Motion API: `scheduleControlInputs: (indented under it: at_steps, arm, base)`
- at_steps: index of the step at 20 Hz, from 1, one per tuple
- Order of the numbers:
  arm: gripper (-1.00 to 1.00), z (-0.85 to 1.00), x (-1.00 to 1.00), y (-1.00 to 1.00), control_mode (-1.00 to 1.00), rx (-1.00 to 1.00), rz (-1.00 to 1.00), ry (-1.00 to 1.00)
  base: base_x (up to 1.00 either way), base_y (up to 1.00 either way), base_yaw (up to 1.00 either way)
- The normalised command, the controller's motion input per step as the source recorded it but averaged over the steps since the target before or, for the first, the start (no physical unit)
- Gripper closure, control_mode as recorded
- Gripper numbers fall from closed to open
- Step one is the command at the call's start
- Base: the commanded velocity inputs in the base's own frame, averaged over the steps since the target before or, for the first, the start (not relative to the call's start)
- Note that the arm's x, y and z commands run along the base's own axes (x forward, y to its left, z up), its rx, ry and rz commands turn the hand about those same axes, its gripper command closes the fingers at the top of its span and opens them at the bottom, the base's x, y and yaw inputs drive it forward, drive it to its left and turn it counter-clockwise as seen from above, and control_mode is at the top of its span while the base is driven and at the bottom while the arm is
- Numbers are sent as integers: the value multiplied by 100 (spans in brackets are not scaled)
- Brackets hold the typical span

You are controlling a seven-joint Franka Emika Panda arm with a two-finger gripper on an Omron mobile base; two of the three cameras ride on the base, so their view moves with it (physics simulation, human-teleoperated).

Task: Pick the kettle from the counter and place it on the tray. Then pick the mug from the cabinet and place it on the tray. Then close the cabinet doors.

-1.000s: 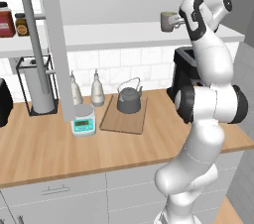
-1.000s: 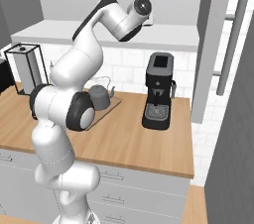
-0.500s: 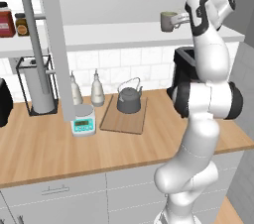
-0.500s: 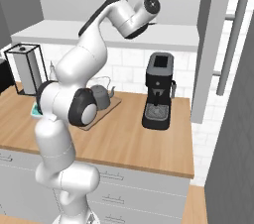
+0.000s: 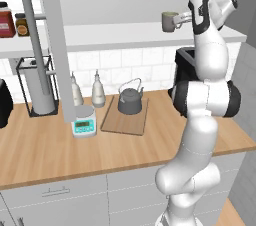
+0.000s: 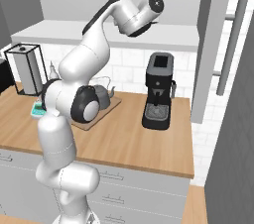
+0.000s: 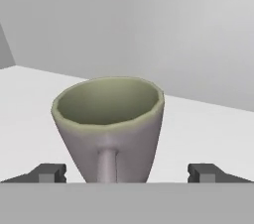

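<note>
mug framed by spread fingers

in the hand view the mug (image 7: pixel 109 124) is seen upright on the white cabinet shelf (image 7: pixel 198 134), between the gripper's (image 7: pixel 127 172) wide-apart, untouching tips. the kettle (image 5: pixel 130 101) on the tray (image 5: pixel 125 119) is shown by the left base view.

Even, bright rendered light; soft faint shadows; no glare; slightly soft, low-detail edges.

Bearing the tray (image 5: pixel 123 121) just right of the small scale (image 5: pixel 84 125) on the counter (image 5: pixel 100 150), coffee machine (image 6: pixel 158 90) further right.
</note>
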Motion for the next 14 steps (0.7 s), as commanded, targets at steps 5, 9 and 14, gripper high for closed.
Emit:
scheduleControlInputs:
  at_steps: [5,9,14]
  arm:
    - [100,-9,10,10,-100,0,0,0]
    - [100,-10,22,7,-100,0,0,0]
    - [100,-5,10,0,-100,0,0,0]
  base:
    - [0,0,0]
    - [0,0,0]
    - [0,0,0]
